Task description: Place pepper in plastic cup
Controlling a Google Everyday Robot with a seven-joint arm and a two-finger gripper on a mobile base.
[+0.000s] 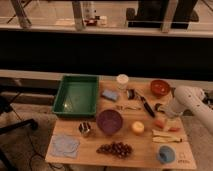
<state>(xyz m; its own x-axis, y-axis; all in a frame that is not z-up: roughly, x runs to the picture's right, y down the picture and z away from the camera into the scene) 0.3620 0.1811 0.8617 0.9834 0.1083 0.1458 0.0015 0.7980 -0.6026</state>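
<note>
The white arm reaches in from the right, and my gripper [163, 117] hangs low over the table's right side. Right under it lies an orange-red piece [159, 123], with a small reddish tapered end [173, 128] beside it; this looks like the pepper, partly hidden by the gripper. I cannot tell whether the gripper touches it. The pale plastic cup [122, 81] stands upright at the back middle of the table, well to the left of the gripper.
Also on the wooden table [145, 160]: green tray [75, 95], purple bowl [109, 121], orange-red bowl [160, 88], blue sponge [109, 95], black-handled tool [146, 106], metal cup [85, 129], grapes [115, 148], blue cloth [65, 146], orange fruit [137, 128], pale yellow pieces [167, 136], small blue cup [166, 155].
</note>
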